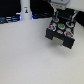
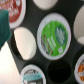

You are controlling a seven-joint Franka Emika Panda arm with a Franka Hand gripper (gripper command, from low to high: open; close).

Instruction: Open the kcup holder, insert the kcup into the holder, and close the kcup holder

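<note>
So the kcup holder (image 1: pixel 60 33) sits on the white desk (image 1: pixel 25 57) in the right half of the exterior frame, and it looks pulled open, since the rows of round slots are exposed from above. The arm hangs right over it, coming down from the top right of that frame.

The kcup (image 2: pixel 54 34) with the green top is in the middle of the wrist picture, seated in one of the round slots as far as I can judge. From the exterior view you can just make out a green dot among the slots. Around it there's a red-topped pod (image 2: pixel 14 9) at the upper left, an empty slot (image 2: pixel 24 43) at the left, and some empty slots (image 2: pixel 60 71) near the bottom.

End effector: honestly can't tell how wide it is. I can't say it grips anything.

My read: opening is done, inserting looks done or nearly so, and closing the drawer is what's left.
</note>
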